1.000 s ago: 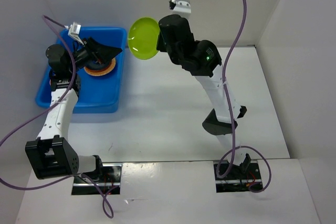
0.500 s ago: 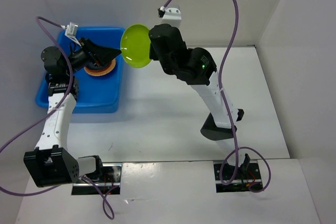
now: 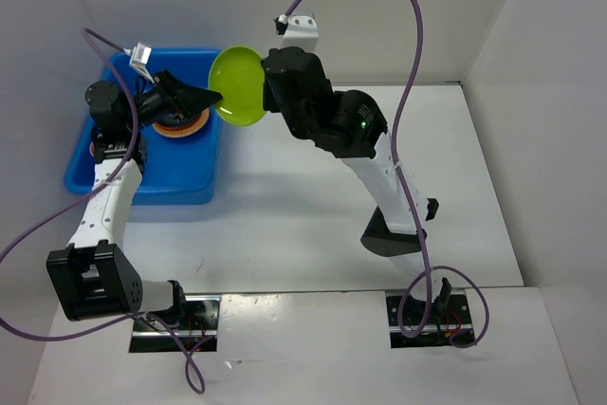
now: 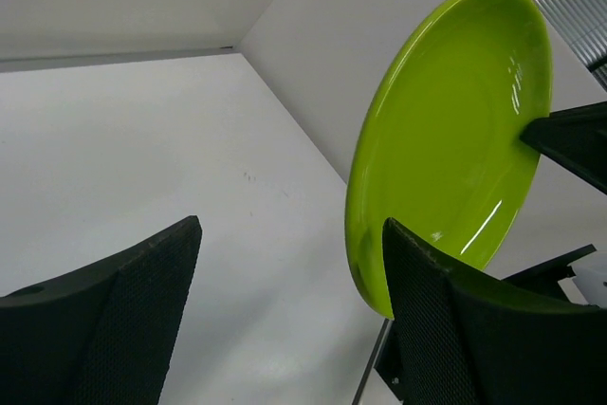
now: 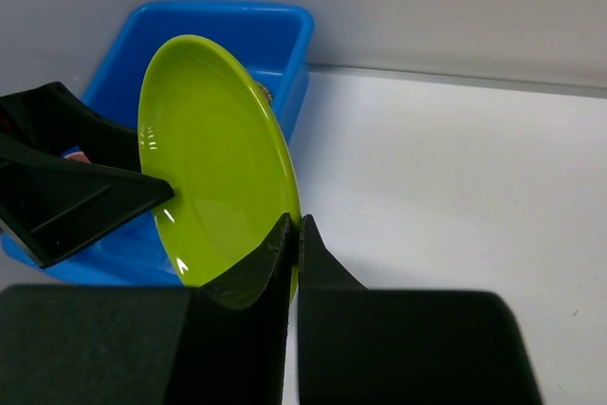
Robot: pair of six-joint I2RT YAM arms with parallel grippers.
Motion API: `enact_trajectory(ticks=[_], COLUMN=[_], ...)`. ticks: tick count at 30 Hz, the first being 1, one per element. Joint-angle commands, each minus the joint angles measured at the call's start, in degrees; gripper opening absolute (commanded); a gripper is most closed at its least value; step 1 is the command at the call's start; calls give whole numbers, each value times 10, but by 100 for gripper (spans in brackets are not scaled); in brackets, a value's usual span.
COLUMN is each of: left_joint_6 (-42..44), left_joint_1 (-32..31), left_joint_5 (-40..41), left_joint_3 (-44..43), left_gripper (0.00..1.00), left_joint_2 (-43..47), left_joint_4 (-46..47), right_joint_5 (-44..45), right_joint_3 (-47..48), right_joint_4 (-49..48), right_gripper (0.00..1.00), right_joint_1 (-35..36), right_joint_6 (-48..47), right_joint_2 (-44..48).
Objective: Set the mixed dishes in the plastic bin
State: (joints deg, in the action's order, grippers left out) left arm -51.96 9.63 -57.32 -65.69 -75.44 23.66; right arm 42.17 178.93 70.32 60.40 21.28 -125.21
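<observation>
White walls [image 3: 398, 7] close around a white desk [image 3: 303, 206]. At its far left corner stands the blue plastic bin [image 3: 194, 187], and an orange plate [image 3: 180, 125] already lies inside under other dishes.

Over the bin, the left gripper [image 3: 211, 97] points to the right with its fingers spread wide and nothing between them pinched.

The lime green plate [image 3: 237, 87] hangs in the air on its edge, now above the right rim of the bin. A second ago it was further right, over the desk beside the bin, so the right arm has carried it leftward until it meets the left fingers.

The right gripper [image 3: 268, 92] is pressed together on the plate's rim.

My judgement is that a handover or a drop into the bin comes next. The plate is not yet in.

The top view best shows the bin's contents. The left wrist view shows the plate's lower rim just beside one finger, but no bin. The right wrist view shows the pinch on the rim clearly, and a left fingertip near the plate's face, though I cannot tell if it touches.
</observation>
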Motion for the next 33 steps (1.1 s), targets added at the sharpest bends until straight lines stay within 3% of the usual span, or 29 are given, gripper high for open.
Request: enact_trajectory(ticks=[1,8,12,15,17,20,23,24,28,31,33], left_joint_6=[-7,-7,-2,10,15,30,54,63,83,105,120], left_joint_1=[3,-2,-15,-27,-27,-27,-22,-16,-5,6,21], left_joint_5=[-40,-60,-71,-71,-66,-29,47,72,227,329,352], left_joint_3=[-6,-11,-16,-22,-27,-27,-27,-37,-51,-57,-57], left_gripper=[82,66,49,24,0,0,0,0,0,0,0], left_joint_2=[1,1,-4,-4,-4,15,38,38,62,76,76], left_joint_4=[48,48,42,28,16,-25,-82,-102,-156,-181,-193], right_joint_5=[-1,-17,-29,-29,-29,-29,0,9,56,99,132], right_joint_3=[9,9,9,9,9,9,9,9,9,0,-36], right_joint_4=[-55,-67,-79,-90,-90,-95,-82,-73,-18,28,41], right_gripper=[0,0,0,0,0,1,24,46,81,90,92], right_joint_1=[5,5,5,5,5,0,-19,-25,-49,-49,-49], right_joint_6=[-12,-18,-18,-23,-23,-29,-29,-29,2,25,32], right_joint_2=[-12,-28,-34,-39,-44,-50,-65,-71,-72,-51,-25])
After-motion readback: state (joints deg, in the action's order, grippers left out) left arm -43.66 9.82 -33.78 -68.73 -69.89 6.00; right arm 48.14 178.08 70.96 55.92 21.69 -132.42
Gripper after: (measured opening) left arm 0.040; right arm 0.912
